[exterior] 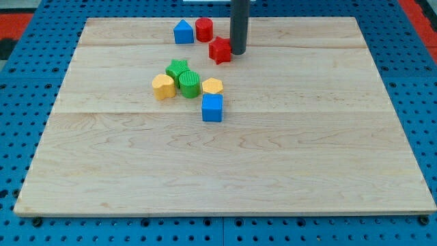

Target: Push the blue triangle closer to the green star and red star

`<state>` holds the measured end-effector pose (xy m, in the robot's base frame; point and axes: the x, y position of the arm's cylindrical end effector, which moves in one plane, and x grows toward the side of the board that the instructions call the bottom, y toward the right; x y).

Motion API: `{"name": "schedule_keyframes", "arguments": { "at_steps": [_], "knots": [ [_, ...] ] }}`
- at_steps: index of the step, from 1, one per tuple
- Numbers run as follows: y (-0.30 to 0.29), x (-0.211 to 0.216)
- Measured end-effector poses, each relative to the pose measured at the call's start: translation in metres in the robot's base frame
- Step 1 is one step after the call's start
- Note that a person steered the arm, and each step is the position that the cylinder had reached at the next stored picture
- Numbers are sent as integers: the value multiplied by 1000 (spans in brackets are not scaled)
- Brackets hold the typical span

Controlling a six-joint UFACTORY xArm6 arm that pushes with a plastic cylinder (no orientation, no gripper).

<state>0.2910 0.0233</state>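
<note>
The blue triangle-like block point(183, 32) sits near the view's top, left of a red cylinder point(203, 29). The red star point(220, 50) lies just below and right of the cylinder. The green star point(177, 69) lies lower, at the top left of a cluster near the board's middle. My tip point(238, 51) stands at the red star's right side, touching or almost touching it. The rod rises from there out of the view's top.
The cluster also holds a green cylinder point(190, 84), a yellow heart point(163, 87), a yellow hexagon point(212, 86) and a blue cube point(212, 108). The wooden board point(225, 164) lies on a blue perforated surface point(20, 102).
</note>
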Motion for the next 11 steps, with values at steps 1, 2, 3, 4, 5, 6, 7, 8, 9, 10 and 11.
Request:
{"name": "schedule_keyframes", "arguments": {
  "at_steps": [1,2,3,4,5,6,7,8,9,10,11],
  "knots": [
    [-23,-2],
    [9,-8],
    [69,-70],
    [44,-99],
    [-15,-99],
    [-51,-97],
    [-81,-78],
    [-87,-61],
    [-91,-70],
    [-103,-73],
    [-112,-84]
  ]
}}
